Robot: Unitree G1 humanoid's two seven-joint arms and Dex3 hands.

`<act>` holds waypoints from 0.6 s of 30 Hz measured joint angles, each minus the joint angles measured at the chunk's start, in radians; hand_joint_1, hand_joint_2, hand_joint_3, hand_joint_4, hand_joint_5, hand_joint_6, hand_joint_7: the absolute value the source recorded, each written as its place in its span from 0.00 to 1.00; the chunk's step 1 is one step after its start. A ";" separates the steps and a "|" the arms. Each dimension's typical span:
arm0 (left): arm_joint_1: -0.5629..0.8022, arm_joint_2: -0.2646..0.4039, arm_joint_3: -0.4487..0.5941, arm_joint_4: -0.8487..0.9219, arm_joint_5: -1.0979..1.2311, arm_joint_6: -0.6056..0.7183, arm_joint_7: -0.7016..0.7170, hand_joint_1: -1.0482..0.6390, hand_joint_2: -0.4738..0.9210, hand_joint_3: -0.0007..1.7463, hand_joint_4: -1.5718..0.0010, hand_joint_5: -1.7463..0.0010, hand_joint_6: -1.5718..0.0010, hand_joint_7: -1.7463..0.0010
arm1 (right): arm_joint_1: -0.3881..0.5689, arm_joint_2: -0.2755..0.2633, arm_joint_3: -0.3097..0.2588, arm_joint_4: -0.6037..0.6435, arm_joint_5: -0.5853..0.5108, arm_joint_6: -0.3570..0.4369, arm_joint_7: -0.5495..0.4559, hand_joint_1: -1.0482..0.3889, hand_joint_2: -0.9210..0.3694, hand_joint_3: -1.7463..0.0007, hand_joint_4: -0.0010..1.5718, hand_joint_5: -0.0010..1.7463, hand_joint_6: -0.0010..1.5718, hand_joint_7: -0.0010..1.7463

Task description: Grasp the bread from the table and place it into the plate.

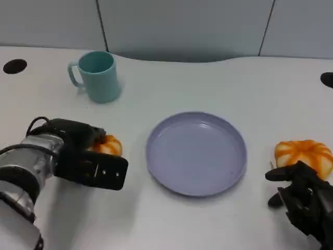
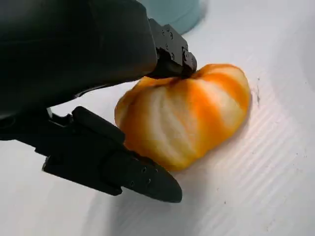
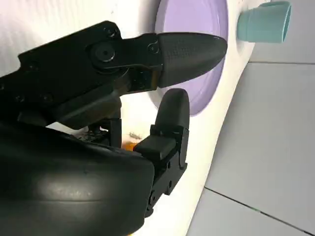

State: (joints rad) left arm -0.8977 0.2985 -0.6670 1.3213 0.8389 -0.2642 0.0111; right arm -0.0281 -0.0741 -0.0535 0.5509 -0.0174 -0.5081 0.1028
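Note:
An orange-and-white striped bread (image 1: 110, 146) (image 2: 189, 115) lies on the white table left of the lilac plate (image 1: 196, 154). My left hand (image 1: 86, 156) (image 2: 98, 88) is closing on it: a finger presses on its top and the thumb (image 2: 142, 177) lies against its near side. The bread still rests on the table, and my hand hides much of it in the head view. My right hand (image 1: 304, 200) (image 3: 162, 98) sits at the lower right with fingers apart, holding nothing. It is just in front of a second striped bread (image 1: 304, 155).
A teal mug (image 1: 99, 75) (image 3: 263, 22) stands at the back left, beyond my left hand. The plate (image 3: 197, 49) has nothing in it. Dark round holes mark the table's far left (image 1: 14, 66) and far right (image 1: 328, 79) edges.

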 measured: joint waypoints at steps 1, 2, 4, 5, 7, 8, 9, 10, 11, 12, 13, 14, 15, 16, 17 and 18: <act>0.002 -0.002 0.000 0.004 0.000 0.000 0.021 0.46 0.89 0.01 0.87 0.46 0.53 0.93 | 0.003 0.002 0.000 -0.011 -0.002 0.002 -0.005 0.56 0.00 0.76 0.31 0.84 0.27 0.71; 0.003 -0.002 0.000 0.008 -0.001 -0.001 0.039 0.49 0.91 0.01 0.82 0.41 0.50 0.88 | 0.006 0.003 0.001 -0.024 -0.005 0.004 -0.010 0.56 0.00 0.76 0.31 0.84 0.27 0.71; 0.005 -0.002 0.000 0.013 -0.004 -0.009 0.073 0.50 0.96 0.01 0.77 0.25 0.59 0.53 | 0.009 0.007 0.001 -0.039 -0.008 0.011 -0.022 0.56 0.00 0.76 0.31 0.84 0.27 0.71; 0.007 -0.002 0.001 0.015 -0.006 -0.015 0.090 0.51 0.98 0.01 0.75 0.18 0.63 0.40 | 0.010 0.009 0.001 -0.046 -0.009 0.017 -0.025 0.56 0.00 0.76 0.31 0.83 0.27 0.71; 0.013 0.000 0.005 0.017 -0.013 -0.030 0.141 0.54 0.99 0.01 0.62 0.05 0.61 0.14 | 0.015 0.012 0.001 -0.056 -0.009 0.025 -0.031 0.55 0.00 0.76 0.31 0.83 0.27 0.70; 0.017 0.001 0.008 0.018 -0.014 -0.040 0.178 0.55 0.99 0.02 0.57 0.02 0.60 0.07 | 0.017 0.012 0.002 -0.058 -0.010 0.025 -0.032 0.55 0.00 0.76 0.31 0.83 0.27 0.70; 0.024 0.002 0.012 0.018 -0.015 -0.051 0.217 0.54 1.00 0.05 0.50 0.01 0.58 0.05 | 0.018 0.012 0.002 -0.058 -0.012 0.025 -0.035 0.56 0.00 0.76 0.31 0.83 0.26 0.70; 0.034 0.002 0.014 0.019 -0.015 -0.062 0.250 0.53 1.00 0.07 0.46 0.00 0.55 0.09 | 0.020 0.013 0.002 -0.061 -0.014 0.027 -0.039 0.56 0.00 0.76 0.31 0.83 0.26 0.70; 0.046 0.002 0.019 0.021 -0.016 -0.071 0.276 0.52 1.00 0.08 0.44 0.00 0.54 0.12 | 0.022 0.013 0.002 -0.065 -0.014 0.029 -0.041 0.56 0.00 0.76 0.31 0.82 0.26 0.70; 0.054 0.002 0.024 0.025 -0.017 -0.078 0.296 0.52 1.00 0.08 0.42 0.00 0.54 0.13 | 0.023 0.013 0.002 -0.066 -0.014 0.030 -0.043 0.56 0.00 0.76 0.31 0.82 0.26 0.70; 0.055 0.002 0.029 0.027 -0.018 -0.081 0.308 0.51 1.00 0.13 0.43 0.00 0.55 0.05 | 0.024 0.013 0.002 -0.066 -0.014 0.033 -0.044 0.57 0.00 0.75 0.31 0.82 0.26 0.70; 0.056 0.002 0.038 0.030 -0.028 -0.083 0.311 0.51 1.00 0.15 0.43 0.00 0.56 0.03 | 0.025 0.013 0.003 -0.066 -0.014 0.035 -0.044 0.57 0.00 0.75 0.31 0.82 0.26 0.70; 0.058 0.002 0.047 0.032 -0.040 -0.083 0.311 0.51 1.00 0.16 0.43 0.00 0.56 0.01 | 0.026 0.013 0.003 -0.067 -0.014 0.035 -0.044 0.57 0.00 0.75 0.31 0.82 0.26 0.70; 0.060 0.001 0.056 0.034 -0.049 -0.081 0.311 0.51 1.00 0.16 0.43 0.00 0.57 0.01 | 0.026 0.013 0.003 -0.067 -0.014 0.035 -0.045 0.57 0.00 0.75 0.31 0.82 0.26 0.70; 0.063 0.001 0.064 0.035 -0.054 -0.077 0.311 0.52 0.98 0.15 0.46 0.00 0.56 0.07 | 0.026 0.013 0.003 -0.067 -0.014 0.035 -0.045 0.57 0.00 0.75 0.31 0.83 0.27 0.70; 0.067 0.001 0.075 0.035 -0.061 -0.077 0.311 0.53 0.98 0.15 0.46 0.00 0.57 0.05 | 0.026 0.013 0.003 -0.068 -0.014 0.035 -0.045 0.56 0.00 0.75 0.31 0.83 0.27 0.70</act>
State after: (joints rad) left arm -0.8305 0.2991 -0.5924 1.3567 0.7781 -0.3410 0.3226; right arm -0.0021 -0.0612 -0.0510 0.4833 -0.0309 -0.4731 0.0575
